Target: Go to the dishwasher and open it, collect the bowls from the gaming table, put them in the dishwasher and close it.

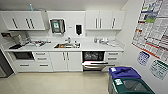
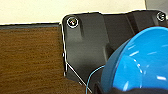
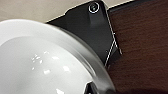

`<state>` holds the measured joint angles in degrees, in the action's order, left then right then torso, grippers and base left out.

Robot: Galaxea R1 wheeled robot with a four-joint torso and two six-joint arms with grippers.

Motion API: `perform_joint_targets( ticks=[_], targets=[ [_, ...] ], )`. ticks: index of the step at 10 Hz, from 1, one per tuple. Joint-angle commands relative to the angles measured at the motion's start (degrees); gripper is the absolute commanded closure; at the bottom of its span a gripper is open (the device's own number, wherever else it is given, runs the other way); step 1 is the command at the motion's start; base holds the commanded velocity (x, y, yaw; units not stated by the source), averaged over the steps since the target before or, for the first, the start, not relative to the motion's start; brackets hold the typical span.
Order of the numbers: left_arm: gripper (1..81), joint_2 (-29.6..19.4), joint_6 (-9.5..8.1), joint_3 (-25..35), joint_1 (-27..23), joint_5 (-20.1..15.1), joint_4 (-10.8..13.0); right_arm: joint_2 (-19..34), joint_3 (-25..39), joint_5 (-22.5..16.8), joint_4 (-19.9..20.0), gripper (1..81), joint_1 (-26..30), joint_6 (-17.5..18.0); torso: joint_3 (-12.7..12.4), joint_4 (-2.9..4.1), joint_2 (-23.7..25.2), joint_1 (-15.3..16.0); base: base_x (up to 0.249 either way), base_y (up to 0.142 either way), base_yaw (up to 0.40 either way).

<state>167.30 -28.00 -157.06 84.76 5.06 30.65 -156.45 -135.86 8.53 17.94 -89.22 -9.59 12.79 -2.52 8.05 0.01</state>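
Left end effector is carrying a blue bowl [image 2: 140,62], right a white bowl [image 3: 47,62]; finger closure cannot be told. Ahead, the dishwasher [image 1: 93,60] is standing open; jolts could be slipping either bowl loose.

Left wrist: wide matte-black moulded plate [image 2: 85,50], round silver-ringed fitting [image 2: 72,22] at its corner, thin blue cable [image 2: 90,77] looping along the edge. Right wrist: matching black plate [image 3: 87,30], ringed fitting [image 3: 93,7], pale edge trim.

Open floor [image 1: 55,82] leads to the dishwasher [image 1: 93,60]; bins [image 1: 125,80] crowd its right.
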Motion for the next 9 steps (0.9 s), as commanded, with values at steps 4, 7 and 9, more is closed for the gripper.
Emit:
perform_joint_targets(
  ticks=[4, 7, 9],
  targets=[
    [81.1, -0.83, 0.40, -0.26, -2.45, -2.33, 0.55, 1.29, 0.18, -3.35, -0.63, 81.1, 2.16, -0.25, 0.00, 0.00, 0.00, 0.02, 0.136, 0.000, 0.000],
    [81.1, -0.82, 0.40, -0.26, -2.36, -2.33, 0.55, 1.29, 0.26, -3.35, -0.54, 81.1, 2.16, -0.25, -0.02, 0.00, 0.05, -0.01, 0.138, 0.000, 0.000],
    [81.1, -0.83, 0.40, -0.26, -2.44, -2.33, 0.55, 1.29, 0.17, -3.35, -0.54, 81.1, 2.07, -0.25, 0.00, 0.00, 0.02, 0.02, 0.154, 0.000, 0.000]
  ],
)
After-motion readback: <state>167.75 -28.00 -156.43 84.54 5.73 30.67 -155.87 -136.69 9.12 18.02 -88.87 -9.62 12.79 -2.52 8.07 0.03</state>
